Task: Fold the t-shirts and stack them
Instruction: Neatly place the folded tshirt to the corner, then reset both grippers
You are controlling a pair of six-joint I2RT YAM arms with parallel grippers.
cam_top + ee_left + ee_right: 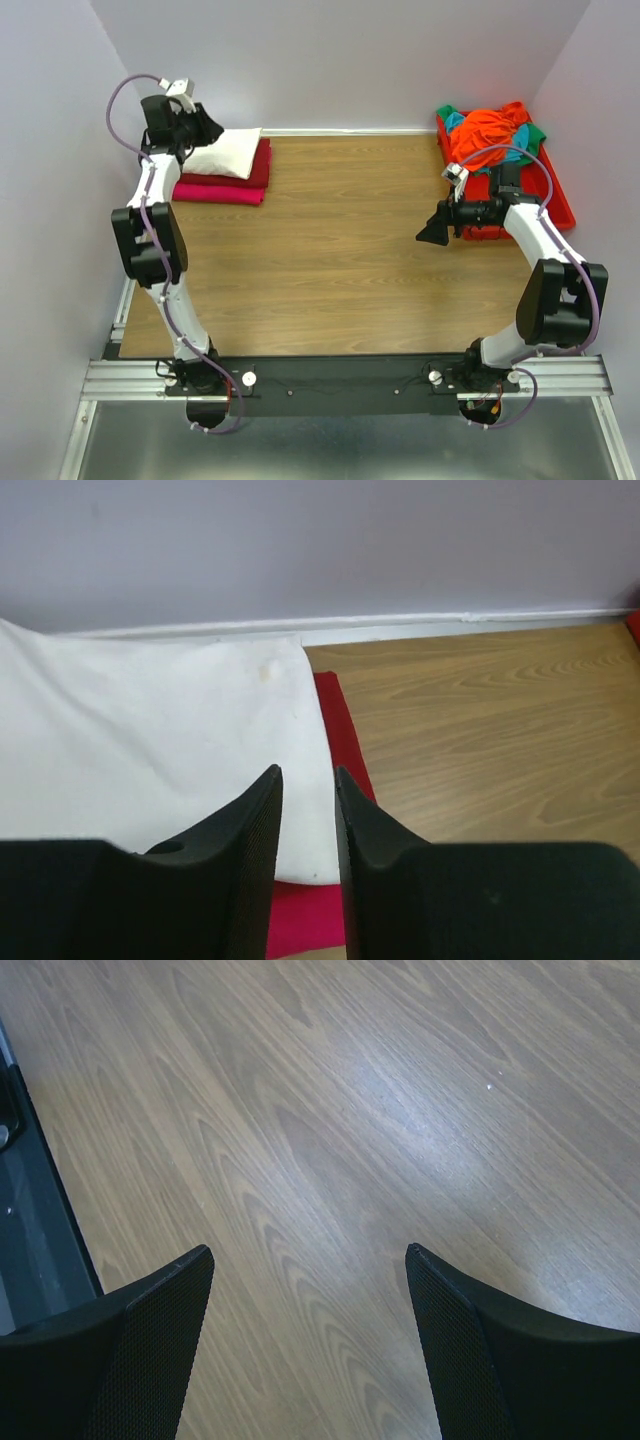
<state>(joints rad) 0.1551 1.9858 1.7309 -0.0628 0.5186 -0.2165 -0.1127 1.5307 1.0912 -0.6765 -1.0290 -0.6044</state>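
The left gripper (308,772) is held over the folded cream-white t-shirt (150,750), its jaws parted only narrowly with nothing between them. That shirt is laid on a dark red t-shirt (263,165) and a bright pink t-shirt (218,193) at the far left of the table (340,260). The right gripper (308,1250) is spread wide above bare wood, with nothing held. An orange t-shirt (490,135) is heaped with teal cloth (456,122) and green cloth (536,131) in the red tray (562,205) at the far right.

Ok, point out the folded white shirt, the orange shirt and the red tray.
white shirt (236,152), top view, middle of its folded top.
orange shirt (490,132), top view, middle of the crumpled cloth.
red tray (563,205), top view, bare right rim.
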